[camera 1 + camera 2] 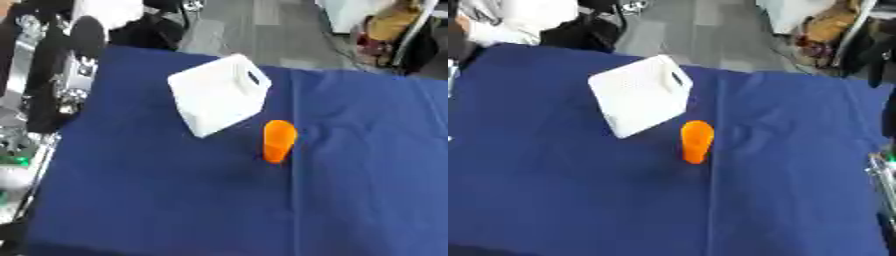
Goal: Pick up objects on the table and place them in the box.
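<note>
Left hand to be found in the left eye view, but no telling how far open or whether holding anything.

Left eye view: only a black-and-silver left hand (73,60) along the left edge, beside the tabletop (157,200), not over it. Blue cloth (376,165) over the whole top, with a crease running near to far just right of centre. White box (219,95) toward the far middle, turned askew, slot handle in its right wall. Orange tapered thing (279,140), cup-like, just beside the box's near right corner, apart from it, standing beside the crease.

Right eye view: same layout, with the orange thing close to the near right corner of the box. Silver-and-black part (882,182) at the right edge, too little shown to name. Grey floor (710,25) beyond the far edge.
</note>
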